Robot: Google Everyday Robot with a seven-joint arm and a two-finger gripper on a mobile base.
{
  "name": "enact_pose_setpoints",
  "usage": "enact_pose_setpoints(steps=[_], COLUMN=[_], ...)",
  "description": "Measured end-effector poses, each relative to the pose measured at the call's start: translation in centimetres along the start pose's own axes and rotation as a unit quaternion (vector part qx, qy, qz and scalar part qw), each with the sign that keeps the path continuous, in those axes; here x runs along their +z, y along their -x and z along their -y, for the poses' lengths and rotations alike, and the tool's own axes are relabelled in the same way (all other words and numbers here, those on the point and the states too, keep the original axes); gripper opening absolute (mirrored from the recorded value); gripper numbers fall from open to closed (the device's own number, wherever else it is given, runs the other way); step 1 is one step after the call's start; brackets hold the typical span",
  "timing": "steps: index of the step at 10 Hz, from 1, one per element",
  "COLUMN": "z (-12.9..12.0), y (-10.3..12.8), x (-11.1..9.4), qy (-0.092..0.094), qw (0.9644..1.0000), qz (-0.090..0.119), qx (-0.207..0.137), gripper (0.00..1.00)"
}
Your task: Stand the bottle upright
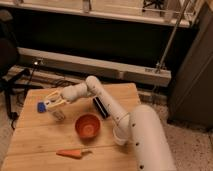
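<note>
The bottle (59,115) is a small see-through plastic shape on the wooden table (35,137), left of centre; whether it lies or stands I cannot tell. My gripper (47,101) reaches leftward on the white arm (107,102) and hovers just above and to the left of the bottle. Its pale yellowish fingers (54,95) are spread open with nothing between them.
A small blue object (41,106) lies right by the gripper's tips. An orange bowl (88,125) sits mid-table. A black object (100,107) lies behind the bowl, under the arm. A carrot (72,153) lies near the front edge. A dark chair (7,55) stands at the left.
</note>
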Motion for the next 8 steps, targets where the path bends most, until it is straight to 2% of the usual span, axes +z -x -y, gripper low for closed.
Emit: enact_pose_setpoints(steps=[3, 8], z=[0.33, 0.59], y=[0.18, -0.17], x=[-0.22, -0.17], qy=[0.001, 0.005], qw=[1.0, 0.9999], qz=[0.0, 0.013], qx=[-0.005, -0.002], gripper=[0.32, 0.78])
